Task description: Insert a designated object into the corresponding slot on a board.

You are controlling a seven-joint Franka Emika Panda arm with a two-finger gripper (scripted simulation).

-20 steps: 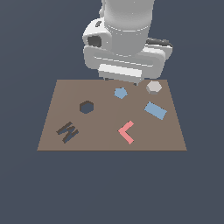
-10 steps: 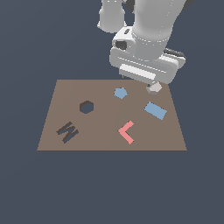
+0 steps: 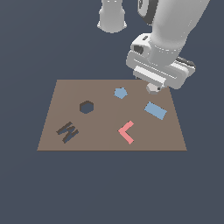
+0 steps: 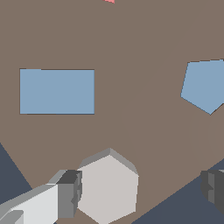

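Hexagonal block [image 4: 108, 186], pale grey-white, is lying on the brown board [image 4: 144, 39] near one corner, and in the wrist view it is sitting between the 2 spread fingers of the gripper [image 4: 142, 186]. 1 dark finger pad [image 4: 70, 192] is standing just beside the block's edge, seemingly touching or nearly so, while the other pad [image 4: 213, 186] is standing well apart from it, so nothing is being pinched.

In the exterior view the gripper [image 3: 153, 89] is hanging low over the board's far corner on the exterior view's right, hiding only part of the block [image 3: 152, 88]. Nearest on the board [image 3: 100, 142], a dark W-shaped recess [image 3: 67, 131] and a pink L-shaped piece [image 3: 126, 131] are lying. Farther back are sitting the dark hexagon slot [image 3: 86, 106], well apart from the block, and a blue rectangle [image 3: 155, 110]. A blue pentagon [image 3: 120, 92] is lying beyond those, near the gripper.
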